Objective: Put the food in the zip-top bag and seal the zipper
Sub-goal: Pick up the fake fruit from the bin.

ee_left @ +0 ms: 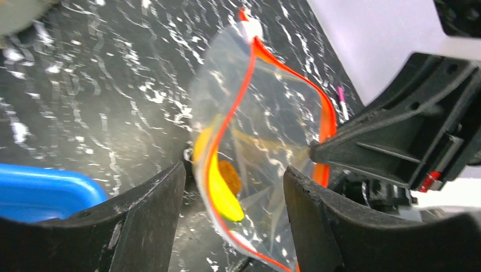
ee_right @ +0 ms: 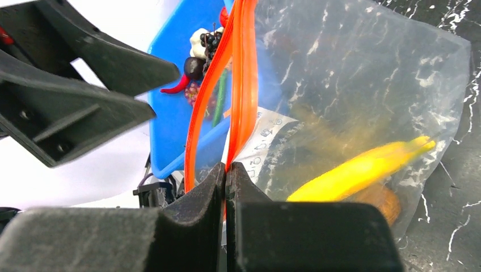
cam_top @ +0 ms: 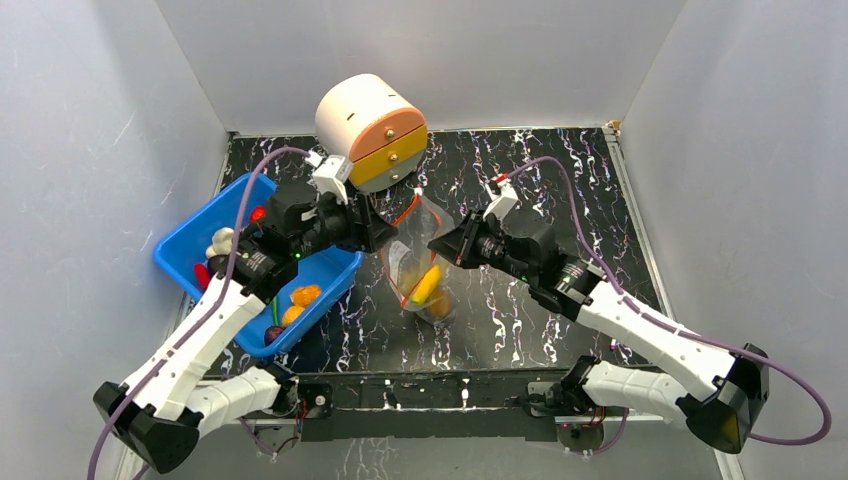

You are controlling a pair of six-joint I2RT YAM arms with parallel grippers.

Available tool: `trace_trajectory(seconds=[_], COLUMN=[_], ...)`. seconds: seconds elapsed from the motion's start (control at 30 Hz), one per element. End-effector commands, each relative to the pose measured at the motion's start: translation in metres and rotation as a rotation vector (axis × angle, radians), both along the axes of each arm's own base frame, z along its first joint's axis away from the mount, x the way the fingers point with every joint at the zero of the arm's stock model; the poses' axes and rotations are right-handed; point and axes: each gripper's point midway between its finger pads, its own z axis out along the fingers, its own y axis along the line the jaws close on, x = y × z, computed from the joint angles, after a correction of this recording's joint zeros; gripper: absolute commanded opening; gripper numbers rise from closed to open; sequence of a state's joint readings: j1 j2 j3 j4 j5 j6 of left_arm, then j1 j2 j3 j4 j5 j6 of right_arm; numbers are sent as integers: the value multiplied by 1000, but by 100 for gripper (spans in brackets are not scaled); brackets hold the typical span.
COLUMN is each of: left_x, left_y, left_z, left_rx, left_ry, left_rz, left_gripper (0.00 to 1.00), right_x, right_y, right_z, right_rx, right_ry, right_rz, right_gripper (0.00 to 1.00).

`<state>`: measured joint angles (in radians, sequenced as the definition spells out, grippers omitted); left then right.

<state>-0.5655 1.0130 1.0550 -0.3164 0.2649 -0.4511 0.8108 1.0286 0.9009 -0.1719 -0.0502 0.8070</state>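
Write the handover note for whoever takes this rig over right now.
Right claw: shut on the zipper, holding the bag by it, mouth open.
Left claw: open beside the bag's mouth, nothing in it.
In the bag: banana, one orange fruit.
In the bin: orange fruits, grapes, garlic, red pieces.
Done: two foods bagged.
Left: bag the rest, seal the zipper.

Clear, crinkly zip-top bag point(cam_top: 420, 262), its mouth gaping — the red-orange zipper point(ee_right: 248, 85) unsealed along the top — with a yellow banana point(ee_right: 357, 168) and an orange fruit point(ee_left: 230, 177) inside.
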Motion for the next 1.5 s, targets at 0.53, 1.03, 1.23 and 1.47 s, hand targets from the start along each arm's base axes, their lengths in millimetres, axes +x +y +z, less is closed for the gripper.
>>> trace_trajectory(seconds=[0.53,1.03,1.23,1.47], left_x=[57,97,105,114], left_y=[142,233,241,246], left_z=[-28,-121,-158,-179], left_rx=[385,313,274,216], left_ry=[35,253,376,458], left_rz=[680,957,935,903], left_gripper=[50,63,60,61], right_x=[-6,-10,-12,-10], right_y=[-28,-35,-39,-38], right_z=[24,34,35,38], right_rx=[2,-13,18,13], right_ry=[-114,-139,-142,-148], right_rz=[-60,-65,-78,-80], right_gripper=[0,0,0,0])
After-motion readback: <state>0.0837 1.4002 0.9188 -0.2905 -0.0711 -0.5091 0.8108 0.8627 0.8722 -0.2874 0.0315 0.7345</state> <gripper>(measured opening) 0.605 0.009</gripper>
